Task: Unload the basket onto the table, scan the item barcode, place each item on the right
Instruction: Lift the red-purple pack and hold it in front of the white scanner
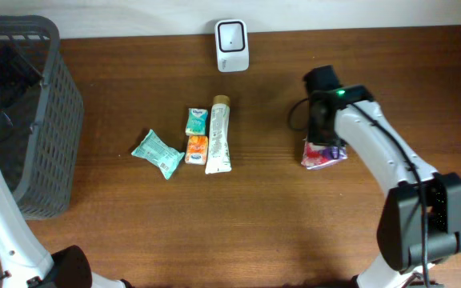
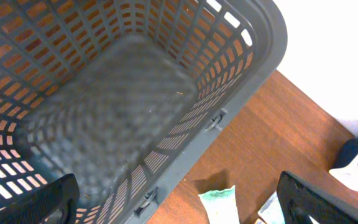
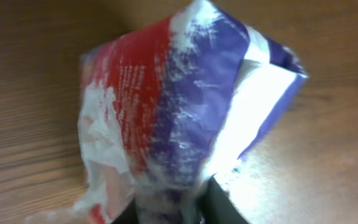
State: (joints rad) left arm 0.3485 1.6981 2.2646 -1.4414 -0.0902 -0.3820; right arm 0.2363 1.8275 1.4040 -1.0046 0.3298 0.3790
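Observation:
A crinkled red, white and blue packet (image 1: 324, 154) lies on the wooden table at the right. It fills the right wrist view (image 3: 179, 99). My right gripper (image 1: 323, 138) points down onto it, and its dark fingers (image 3: 225, 202) press the packet's lower end between them (image 3: 173, 205). The white scanner (image 1: 232, 34) stands at the table's back edge, well left of the packet. My left gripper (image 2: 179, 208) hangs wide open over the near rim of the grey basket (image 2: 216, 118), holding nothing.
A grey mesh basket (image 1: 50, 120) takes up the left side. In the middle lie a green pouch (image 1: 157, 152), a white tube (image 1: 218, 136), a small green box (image 1: 196, 121) and a small orange box (image 1: 196, 149). The pouch (image 2: 219, 202) also shows under the left wrist.

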